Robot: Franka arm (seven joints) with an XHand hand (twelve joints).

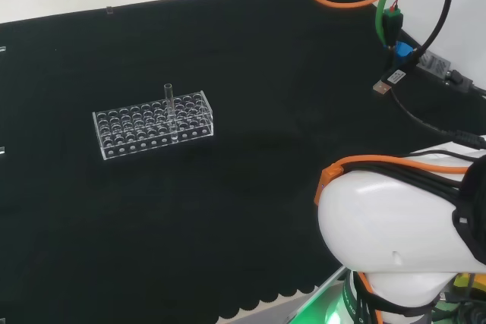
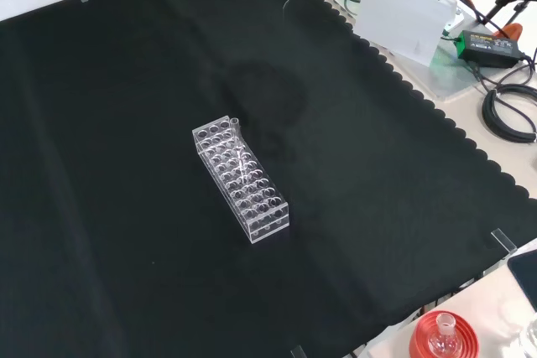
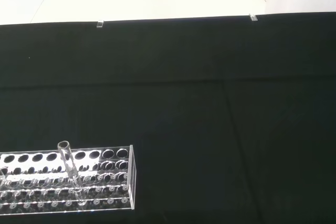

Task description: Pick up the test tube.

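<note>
Likely a lab: clear tube rack on black cloth.

- The head view looked from behind and above the arm's base, over a white arm link, down at the black cloth.
- The front view looked down from the opposite side, farther off, about a quarter turn away.
- The wrist view looked low across the cloth toward its far edge, nearer than the others.
- All three shared the clear rack with an upright test tube.
</note>
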